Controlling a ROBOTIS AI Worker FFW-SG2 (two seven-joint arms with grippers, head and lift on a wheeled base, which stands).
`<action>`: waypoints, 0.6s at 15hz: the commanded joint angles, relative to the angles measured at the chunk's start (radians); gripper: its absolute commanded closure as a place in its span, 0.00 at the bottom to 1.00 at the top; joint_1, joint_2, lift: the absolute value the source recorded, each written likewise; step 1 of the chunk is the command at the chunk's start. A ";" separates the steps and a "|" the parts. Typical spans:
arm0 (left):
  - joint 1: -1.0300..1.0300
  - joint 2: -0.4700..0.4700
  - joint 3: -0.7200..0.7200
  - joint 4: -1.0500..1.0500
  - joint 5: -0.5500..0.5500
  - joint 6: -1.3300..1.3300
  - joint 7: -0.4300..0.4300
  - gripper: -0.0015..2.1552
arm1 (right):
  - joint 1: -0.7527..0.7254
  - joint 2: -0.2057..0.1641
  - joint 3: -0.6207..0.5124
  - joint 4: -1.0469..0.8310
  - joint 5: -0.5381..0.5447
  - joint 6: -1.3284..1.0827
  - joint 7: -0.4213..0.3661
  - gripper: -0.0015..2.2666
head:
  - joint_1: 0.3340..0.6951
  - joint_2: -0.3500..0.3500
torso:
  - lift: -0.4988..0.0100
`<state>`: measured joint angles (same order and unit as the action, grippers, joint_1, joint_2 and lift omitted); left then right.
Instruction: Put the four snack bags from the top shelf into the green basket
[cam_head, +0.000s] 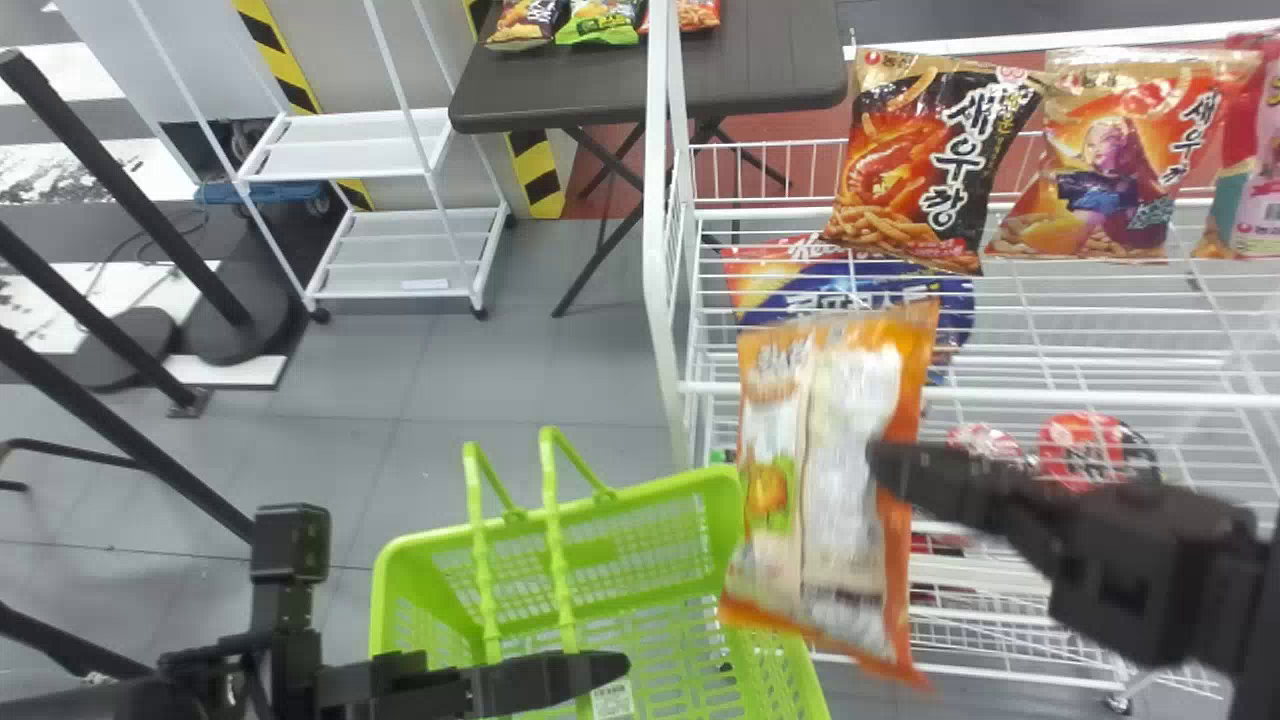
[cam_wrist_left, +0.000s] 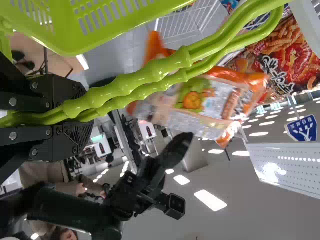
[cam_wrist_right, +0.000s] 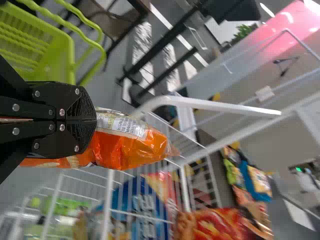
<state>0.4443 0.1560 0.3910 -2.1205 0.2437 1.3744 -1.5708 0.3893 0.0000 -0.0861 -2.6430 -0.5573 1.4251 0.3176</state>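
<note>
Holding 1 snack bag (cam_head: 825, 510), 1 right hand (cam_head: 885, 468) near 1 basket (cam_head: 660, 492)

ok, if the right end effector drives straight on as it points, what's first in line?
Past the orange plastic snack bag it holds, the right end effector would likely meet the white metal rack's side frame; depth is unclear, so it might miss.

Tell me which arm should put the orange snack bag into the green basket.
Right, I'd judge: the right gripper holds the orange snack bag near the green basket, while the left gripper is occupied holding the basket's handles.
</note>
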 joint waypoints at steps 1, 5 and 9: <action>-0.001 -0.003 -0.009 -0.003 -0.001 0.015 -0.010 1.00 | 0.008 0.001 0.052 0.000 -0.018 0.078 0.001 0.99 | 1.00 0.82 | 0.98; -0.001 -0.018 -0.015 -0.012 0.002 0.021 -0.010 1.00 | -0.023 -0.012 0.252 0.121 0.071 0.108 -0.017 0.99 | 1.00 0.97 | 0.98; 0.021 -0.024 -0.017 -0.033 0.003 0.033 -0.010 1.00 | -0.090 -0.018 0.448 0.261 0.318 0.081 -0.043 0.20 | 1.00 1.00 | 0.98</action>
<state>0.4561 0.1324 0.3722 -2.1493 0.2460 1.4068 -1.5708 0.3158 -0.0177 0.3036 -2.4124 -0.3365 1.5074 0.2810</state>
